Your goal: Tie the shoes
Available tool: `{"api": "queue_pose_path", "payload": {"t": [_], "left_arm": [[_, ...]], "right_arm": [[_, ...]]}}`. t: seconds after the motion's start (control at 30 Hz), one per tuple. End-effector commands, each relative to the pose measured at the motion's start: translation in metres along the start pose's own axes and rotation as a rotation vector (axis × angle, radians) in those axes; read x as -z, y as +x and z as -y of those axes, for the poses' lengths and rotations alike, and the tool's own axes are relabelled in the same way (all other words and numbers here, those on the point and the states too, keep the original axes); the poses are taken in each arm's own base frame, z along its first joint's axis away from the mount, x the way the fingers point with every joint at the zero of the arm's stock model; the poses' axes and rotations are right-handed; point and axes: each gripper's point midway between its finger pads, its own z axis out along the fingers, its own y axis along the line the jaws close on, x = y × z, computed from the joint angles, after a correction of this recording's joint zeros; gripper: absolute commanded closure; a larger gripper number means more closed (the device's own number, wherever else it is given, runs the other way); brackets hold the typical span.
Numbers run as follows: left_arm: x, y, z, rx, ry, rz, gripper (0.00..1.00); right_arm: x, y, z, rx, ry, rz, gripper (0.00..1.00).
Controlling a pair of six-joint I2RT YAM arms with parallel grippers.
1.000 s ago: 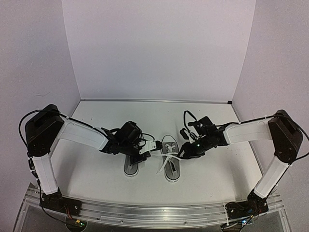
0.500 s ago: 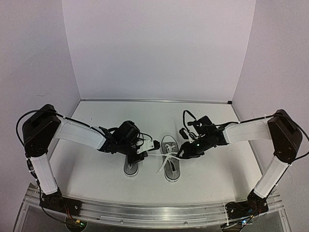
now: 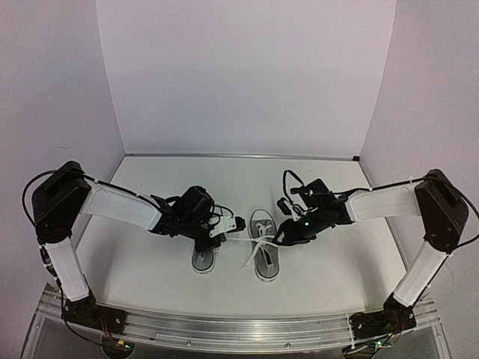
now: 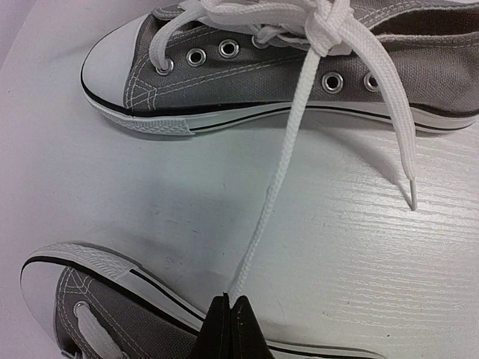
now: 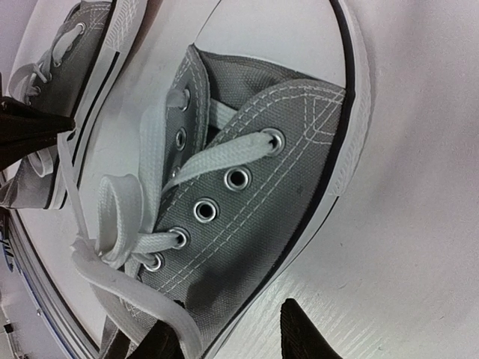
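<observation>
fingers (image 4: 217,333) of the left gripper (image 4: 229,301) are pressed together on the end of a white lace (image 4: 281,164). the lace runs straight from the knot (image 4: 329,22) on the right shoe (image 4: 247,67) down to their tips. the left shoe (image 4: 97,314) lies just under this gripper. both grey shoes sit side by side on the white table (image 3: 150,269), between the two arms. a second lace end (image 4: 400,142) trails loose onto the table. the right gripper (image 5: 228,336) hangs low by the right shoe's outer side, fingers (image 5: 299,333) partly apart. a lace loop (image 5: 120,206) passes beside one finger; i cannot tell if it touches.
</observation>
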Motion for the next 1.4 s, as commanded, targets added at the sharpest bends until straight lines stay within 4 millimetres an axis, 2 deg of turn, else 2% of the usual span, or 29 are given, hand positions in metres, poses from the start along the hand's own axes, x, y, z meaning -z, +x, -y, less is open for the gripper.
{"api": "queue_pose_path", "payload": {"t": [0.0, 0.3, 0.57, 0.73, 0.8, 0.9, 0.93, 1.17, 1.27, 1.37], "left_arm": [[0.009, -0.005, -0.004, -0.008, 0.001, 0.007, 1.00], [0.006, -0.014, -0.001, -0.009, 0.033, 0.036, 1.00], [0.009, 0.001, 0.004, -0.007, 0.027, 0.003, 1.00], [0.006, 0.000, 0.007, -0.006, 0.052, 0.004, 1.00], [0.005, -0.007, 0.006, -0.007, 0.059, 0.018, 0.99], [0.014, -0.033, 0.004, -0.005, 0.077, 0.119, 0.90], [0.018, -0.043, 0.004, -0.002, 0.083, 0.156, 0.87], [0.043, -0.094, -0.008, -0.011, 0.084, 0.339, 0.65], [0.049, -0.107, -0.014, -0.024, 0.065, 0.391, 0.60], [0.044, -0.115, -0.021, -0.033, 0.052, 0.398, 0.60]], "right_arm": [[0.004, -0.016, -0.011, 0.038, -0.032, 0.028, 0.59], [-0.002, -0.020, -0.013, 0.063, -0.040, 0.008, 0.59], [0.003, -0.013, -0.007, 0.052, -0.005, 0.006, 0.74], [0.012, -0.014, -0.014, 0.051, -0.031, 0.025, 0.77], [0.016, -0.017, -0.019, 0.055, -0.048, 0.038, 0.80], [0.017, -0.018, -0.025, 0.053, -0.081, 0.043, 0.98], [0.016, -0.017, -0.026, 0.052, -0.089, 0.042, 1.00], [0.010, -0.010, -0.030, 0.048, -0.116, 0.033, 1.00], [0.010, -0.010, -0.031, 0.044, -0.113, 0.043, 1.00], [0.010, -0.010, -0.031, 0.039, -0.111, 0.056, 1.00]]}}
